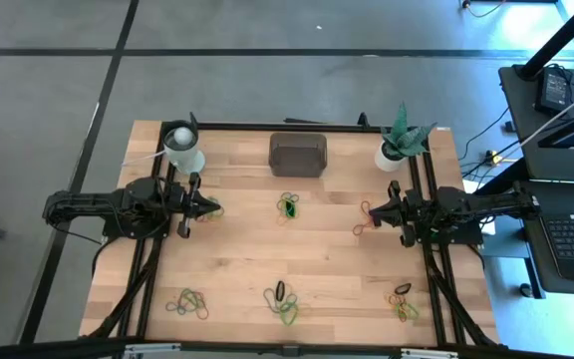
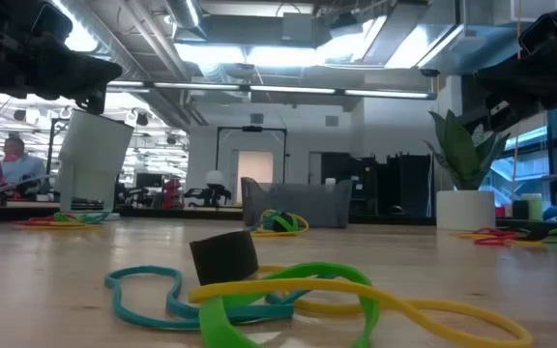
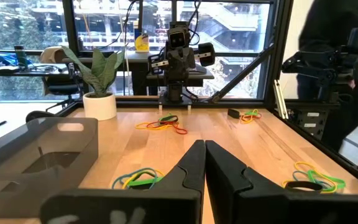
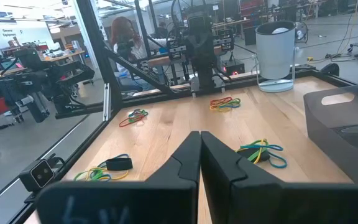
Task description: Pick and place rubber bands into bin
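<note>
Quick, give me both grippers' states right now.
Left gripper: shut, holding nothing, above the table's left side.
Right gripper: shut, holding nothing, above the table's right side.

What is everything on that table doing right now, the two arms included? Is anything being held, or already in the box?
left gripper: shut, holding nothing, over the table's left side.
right gripper: shut, holding nothing, over the right side.
rubber bands: lying in scattered clumps on the table, none picked up.
bin: upright at the far edge; no bands visible inside.
white cup: upright, far left.
potted plant: upright, far right.
</note>
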